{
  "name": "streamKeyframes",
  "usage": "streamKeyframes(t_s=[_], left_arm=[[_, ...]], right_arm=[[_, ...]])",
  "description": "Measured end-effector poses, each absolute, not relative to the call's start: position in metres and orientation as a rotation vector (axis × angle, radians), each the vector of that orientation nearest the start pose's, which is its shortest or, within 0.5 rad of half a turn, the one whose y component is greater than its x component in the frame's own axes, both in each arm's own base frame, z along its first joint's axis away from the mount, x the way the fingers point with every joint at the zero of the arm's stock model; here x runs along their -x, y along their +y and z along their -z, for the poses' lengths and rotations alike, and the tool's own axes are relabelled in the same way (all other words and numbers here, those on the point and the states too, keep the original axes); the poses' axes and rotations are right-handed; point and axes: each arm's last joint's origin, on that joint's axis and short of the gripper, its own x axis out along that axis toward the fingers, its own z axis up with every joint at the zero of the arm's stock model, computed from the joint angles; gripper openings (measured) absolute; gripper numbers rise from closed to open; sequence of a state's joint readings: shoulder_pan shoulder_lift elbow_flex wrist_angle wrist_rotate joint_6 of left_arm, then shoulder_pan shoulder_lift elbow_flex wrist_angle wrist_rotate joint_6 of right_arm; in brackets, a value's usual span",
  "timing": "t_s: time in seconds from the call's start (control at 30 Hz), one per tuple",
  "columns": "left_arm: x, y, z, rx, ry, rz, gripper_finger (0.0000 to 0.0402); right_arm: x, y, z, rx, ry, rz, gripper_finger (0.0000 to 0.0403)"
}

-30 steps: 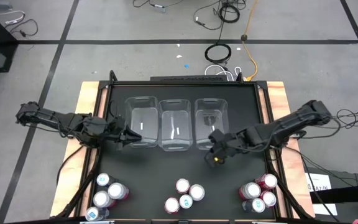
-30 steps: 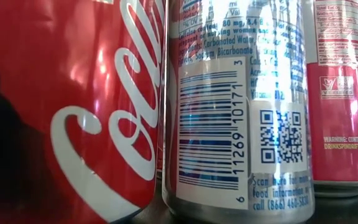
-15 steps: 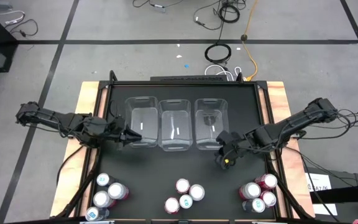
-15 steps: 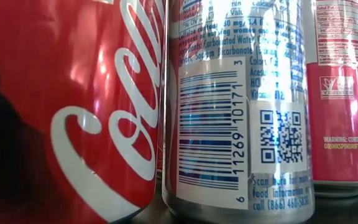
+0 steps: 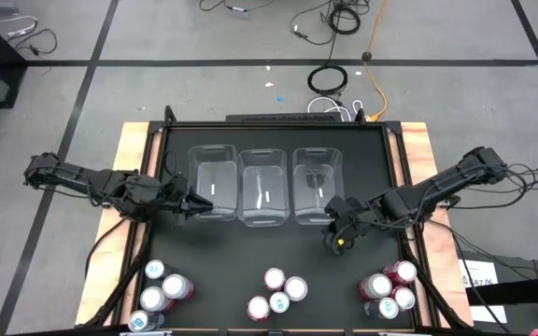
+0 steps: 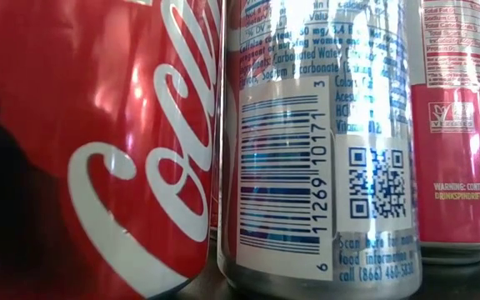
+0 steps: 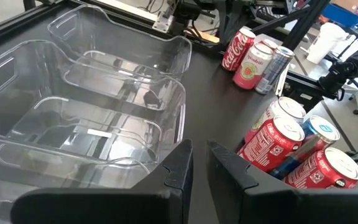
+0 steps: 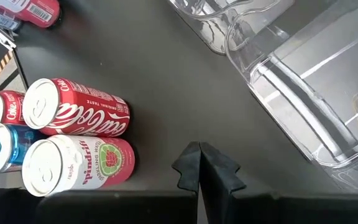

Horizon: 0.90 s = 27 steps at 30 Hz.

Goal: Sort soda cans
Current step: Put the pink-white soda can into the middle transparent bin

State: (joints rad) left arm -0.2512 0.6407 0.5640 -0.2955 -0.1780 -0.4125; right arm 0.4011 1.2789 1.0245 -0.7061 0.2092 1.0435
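Note:
Soda cans stand upright on the black table in three clusters near its near edge: left cluster, middle cluster, right cluster. The low view is filled by a red can, a barcode-side can and a pink can. My left gripper hovers beside the left clear bin with a narrow gap between its fingers. My right gripper is shut and empty, in front of the right bin, short of a red can and a pink-and-white can.
Three clear plastic bins sit side by side across the table's far half. Bare black table lies between bins and cans. Wooden rails border the table; cables lie on the floor beyond.
My right gripper has drawn a little toward the table's right edge, staying shut and in front of the right bin, then held still. The left arm and the cans have not moved.

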Motion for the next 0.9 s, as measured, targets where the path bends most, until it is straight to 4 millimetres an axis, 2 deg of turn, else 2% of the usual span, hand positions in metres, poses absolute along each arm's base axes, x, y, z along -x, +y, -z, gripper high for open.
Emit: streamKeyframes(t_s=[0.47, 0.7, 0.9], left_arm=[[-0.144, -0.032, -0.267, 0.328, 0.372, -0.003, 0.0054], [-0.144, -0.032, -0.267, 0.328, 0.372, -0.003, 0.0054], [-0.144, -0.032, -0.267, 0.328, 0.372, -0.003, 0.0054]], right_arm=[[-0.234, 0.092, -0.274, -0.746, 0.887, 0.349, 0.0], [-0.236, 0.089, -0.276, -0.834, 0.783, 0.469, 0.0], [-0.243, 0.092, -0.285, -0.918, 0.698, 0.502, 0.0]])
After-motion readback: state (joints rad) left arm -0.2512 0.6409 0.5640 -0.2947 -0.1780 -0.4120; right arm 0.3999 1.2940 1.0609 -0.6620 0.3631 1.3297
